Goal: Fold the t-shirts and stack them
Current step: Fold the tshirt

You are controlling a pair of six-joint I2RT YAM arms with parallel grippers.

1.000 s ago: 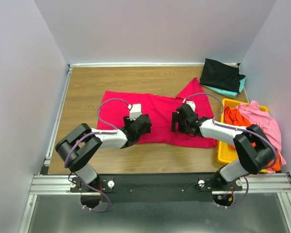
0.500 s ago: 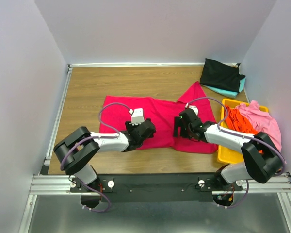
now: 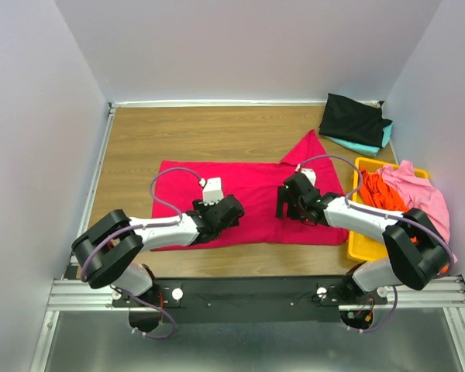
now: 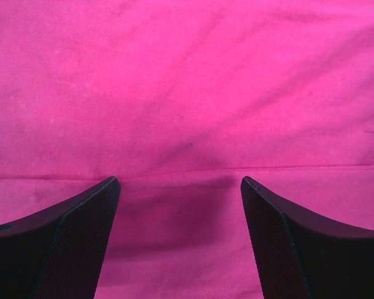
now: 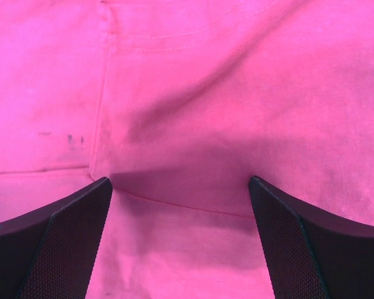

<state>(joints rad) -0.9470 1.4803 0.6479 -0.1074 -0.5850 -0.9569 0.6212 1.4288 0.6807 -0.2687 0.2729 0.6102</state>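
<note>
dragged red t-shirt (image 3: 248, 182) nearer, flatter; w/ left claw (image 4: 179, 182) & right claw (image 5: 181, 180) spread, empty, cloth just beneath, prob smoothing pre-fold.

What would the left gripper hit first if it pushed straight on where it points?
The red t-shirt: its fabric fills the view ahead of the open left gripper, nothing in between. It looks very close, though depth is unclear.

A wooden table (image 3: 139, 139) carries a red shirt (image 3: 248, 182) spread flat across its middle, nearer the front edge. In the far right corner a teal shirt (image 3: 364, 146) lies under a folded black shirt (image 3: 355, 120). A yellow bin (image 3: 358, 246) sits along the right edge
</note>
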